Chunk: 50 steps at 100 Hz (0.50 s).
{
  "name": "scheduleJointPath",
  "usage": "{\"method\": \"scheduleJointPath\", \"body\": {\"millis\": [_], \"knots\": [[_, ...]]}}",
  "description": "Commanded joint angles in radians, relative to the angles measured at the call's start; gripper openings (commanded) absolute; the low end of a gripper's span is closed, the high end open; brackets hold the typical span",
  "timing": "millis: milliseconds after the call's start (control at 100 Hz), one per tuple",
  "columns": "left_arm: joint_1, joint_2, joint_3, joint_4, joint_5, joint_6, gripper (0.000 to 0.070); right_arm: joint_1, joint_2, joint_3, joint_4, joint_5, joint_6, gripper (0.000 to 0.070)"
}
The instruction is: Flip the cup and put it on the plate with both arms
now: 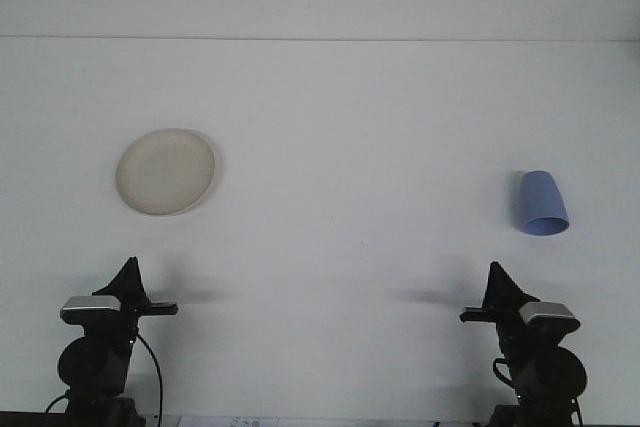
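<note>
The right hand is sitting low at the near right edge of the counter, its dark pointed tip aimed up and away from the robot. Whether its fingers are parted or together cannot be told from this view, since only a single dark wedge is showing. The left hand is resting in a matching pose at the near left edge, and its finger state likewise cannot be told. Neither hand is holding anything.

Moving outward from the right hand, the blue cup is lying on its side, well apart from the hand and beyond it, slightly to its right. The cup's long axis is running roughly away from the robot, with the wider open mouth facing the near edge and the narrower base pointing toward the far side. The right hand is clearly the nearer of the two; the left hand is far across the counter from the cup.

Outward from the left hand, the pale round plate is lying flat and bare, beyond that hand and a little to its right, well apart from the cup.

Judgement: the task is at its start, and the first reach is falling to the right arm, forward toward the cup.
</note>
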Motion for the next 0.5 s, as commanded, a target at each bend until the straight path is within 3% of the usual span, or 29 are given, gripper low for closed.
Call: {"method": "scheduleJointPath", "body": {"millis": [0,40,140,180,260,490], "knots": [[-0.001,-0.002,-0.019,0.015,-0.003,-0.006,0.0014,0.001,0.018,0.108,0.021,0.021,0.019,0.0013],[-0.001,-0.002,-0.019,0.015,-0.003,-0.006,0.0014,0.001,0.042,0.172,-0.006,0.038,-0.014,0.0064],[-0.001,-0.002,-0.019,0.015,-0.003,-0.006,0.0014,0.001,0.148,0.337,-0.112,0.083,-0.121,0.0402],[-0.001,-0.002,-0.019,0.015,-0.003,-0.006,0.0014,0.001,0.199,0.399,-0.164,0.094,-0.172,0.0474],[-0.001,-0.002,-0.019,0.015,-0.003,-0.006,0.0014,0.001,0.301,0.511,-0.273,0.142,-0.277,0.0482],[-0.001,-0.002,-0.019,0.015,-0.003,-0.006,0.0014,-0.005,0.539,0.659,-0.409,0.396,-0.491,0.048]]}}
